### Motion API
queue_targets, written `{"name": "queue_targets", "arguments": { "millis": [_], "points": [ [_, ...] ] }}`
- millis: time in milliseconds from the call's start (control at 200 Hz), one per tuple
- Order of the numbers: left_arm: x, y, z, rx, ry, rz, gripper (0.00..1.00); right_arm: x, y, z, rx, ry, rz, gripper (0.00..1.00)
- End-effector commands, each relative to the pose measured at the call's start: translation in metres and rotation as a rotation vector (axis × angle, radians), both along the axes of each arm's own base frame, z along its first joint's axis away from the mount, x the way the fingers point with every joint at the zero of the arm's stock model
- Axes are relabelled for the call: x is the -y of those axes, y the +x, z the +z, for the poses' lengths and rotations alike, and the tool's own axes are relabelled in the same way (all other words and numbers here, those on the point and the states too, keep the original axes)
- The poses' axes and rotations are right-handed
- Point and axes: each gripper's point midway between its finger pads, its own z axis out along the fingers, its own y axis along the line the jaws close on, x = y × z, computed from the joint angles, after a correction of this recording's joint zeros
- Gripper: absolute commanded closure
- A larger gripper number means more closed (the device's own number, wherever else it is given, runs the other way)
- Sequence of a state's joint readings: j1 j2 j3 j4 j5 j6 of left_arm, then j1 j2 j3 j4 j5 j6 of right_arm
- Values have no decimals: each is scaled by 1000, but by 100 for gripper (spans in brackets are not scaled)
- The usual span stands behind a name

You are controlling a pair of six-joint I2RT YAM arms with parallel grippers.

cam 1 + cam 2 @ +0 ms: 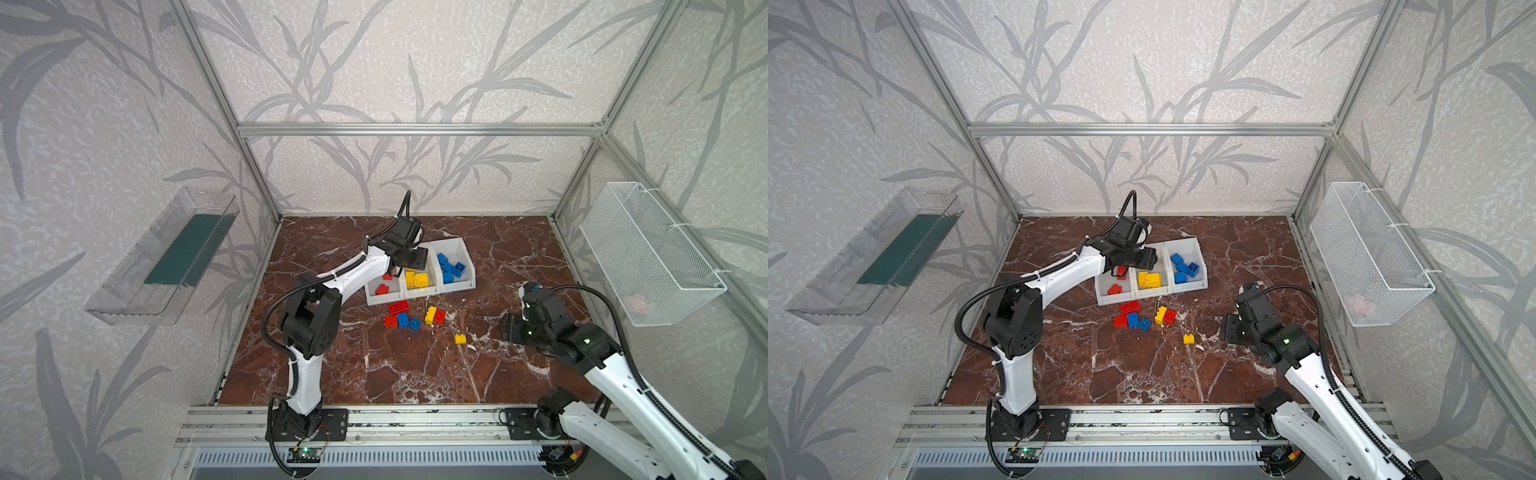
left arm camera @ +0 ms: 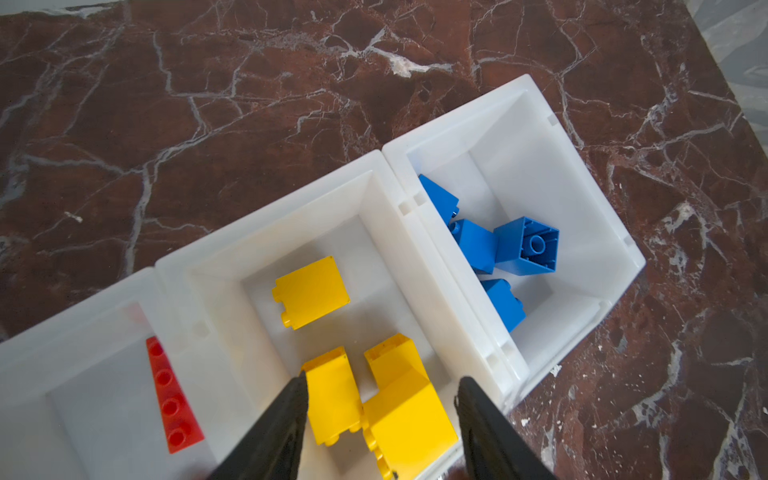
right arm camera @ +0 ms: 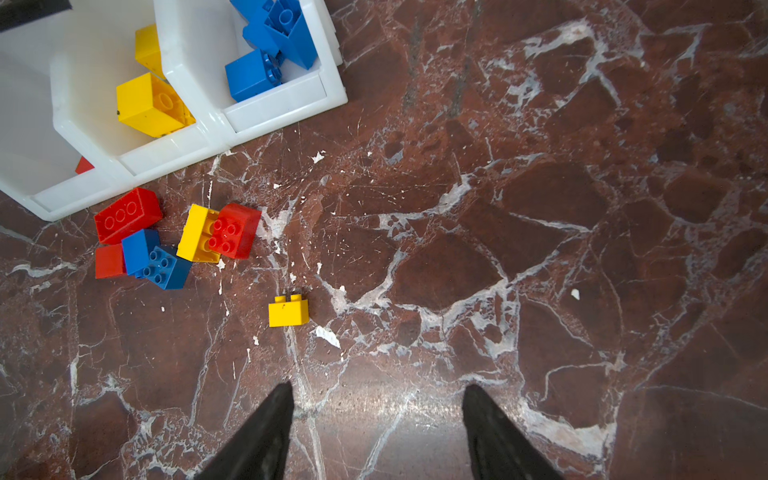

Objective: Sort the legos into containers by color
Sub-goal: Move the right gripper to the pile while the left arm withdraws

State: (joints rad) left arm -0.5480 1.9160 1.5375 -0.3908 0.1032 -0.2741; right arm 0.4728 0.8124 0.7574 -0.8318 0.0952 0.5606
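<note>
Hovering over middle bin (image 2: 270, 218) of yellow bricks (image 2: 311, 291): left gripper (image 2: 382, 378), jaws apart; right gripper (image 3: 378, 386), also open, is over bare floor. Red bricks (image 2: 172, 399) binned left of it, blue bricks (image 2: 525, 247) right.

A red-brown marble-patterned surface (image 1: 415, 374) with white veins fills the floor of the cell. Small white flecks (image 3: 328, 336) lie scattered on it. The walls carry pale wallpaper (image 1: 374, 62) printed with grey leaf shapes. An aluminium frame stands in front of them, its crossbar (image 1: 415, 129) running along the back wall. On the left wall hangs a clear plastic tray (image 1: 124, 286), tilted, with a dark green liner (image 1: 187, 249) in it. On the right wall hangs a white wire mesh basket (image 1: 648, 257). Something pale pink (image 1: 636, 305) lies in its near end, too blurred to identify. An aluminium rail (image 1: 415, 419) runs along the front edge, with a slotted grille (image 1: 415, 457) just below it.
</note>
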Motion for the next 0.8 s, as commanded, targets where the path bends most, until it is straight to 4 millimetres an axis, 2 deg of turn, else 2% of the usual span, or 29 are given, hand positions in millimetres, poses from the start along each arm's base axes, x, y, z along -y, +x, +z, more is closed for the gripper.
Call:
{"name": "queue_targets", "arguments": {
  "millis": [0, 140, 300, 460, 540, 645, 665, 795],
  "points": [
    [-24, -6, 43, 77, -59, 58, 39, -19, 11, 12, 32, 10, 63, 35],
    [-69, -30, 50, 86, -58, 166, 39, -50, 22, 5, 16, -27, 143, 35],
    [-118, -72, 40, 81, -58, 266, 37, -97, 39, -6, -7, -69, 235, 33],
    [-159, -114, 23, 52, -25, 353, 36, -152, 56, -18, -43, -97, 337, 32],
    [-172, -131, 16, 46, -28, 387, 35, -183, 63, -27, -58, -112, 399, 30],
    [-177, -150, 9, 33, -64, 408, 35, -218, 74, -33, -65, -133, 452, 26],
    [-178, -153, 7, 29, -69, 414, 35, -223, 76, -43, -82, -152, 460, 26],
    [-184, -170, -1, 16, -91, 436, 35, -252, 91, -57, -90, -176, 467, 21]
  ]
}}
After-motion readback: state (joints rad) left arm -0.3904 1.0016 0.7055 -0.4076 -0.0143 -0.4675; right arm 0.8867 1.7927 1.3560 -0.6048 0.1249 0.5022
